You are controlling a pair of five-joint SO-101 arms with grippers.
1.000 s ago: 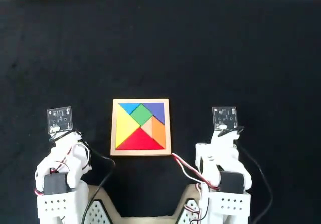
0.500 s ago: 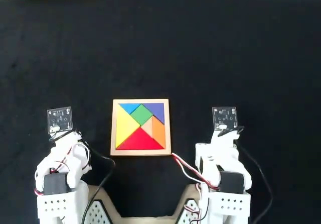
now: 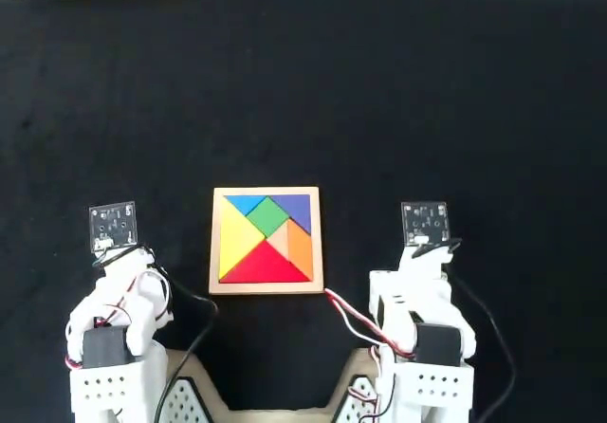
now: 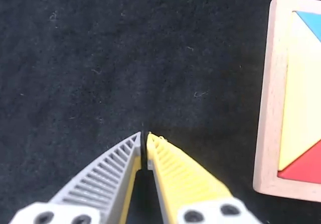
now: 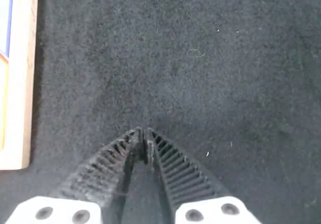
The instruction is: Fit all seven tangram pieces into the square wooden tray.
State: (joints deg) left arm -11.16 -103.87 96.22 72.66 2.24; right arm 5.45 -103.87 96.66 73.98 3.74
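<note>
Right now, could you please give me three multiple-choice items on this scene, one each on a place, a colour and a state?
1. Where does the red piece lie in the tray?
A. Along the side nearest the arms
B. Along the side farthest from them
C. In the middle, touching no side

2. What colour is the square piece?
A. Red
B. Green
C. Yellow

3. How do the left jaws and right jaws stand?
A. Both open
B. Both shut, holding nothing
C. One shut on a piece

Answers:
1 A, the high view shows its long edge against the near rim.
2 B, the one square piece is green.
3 B, each wrist view shows the tips meeting over bare black cloth.
</note>
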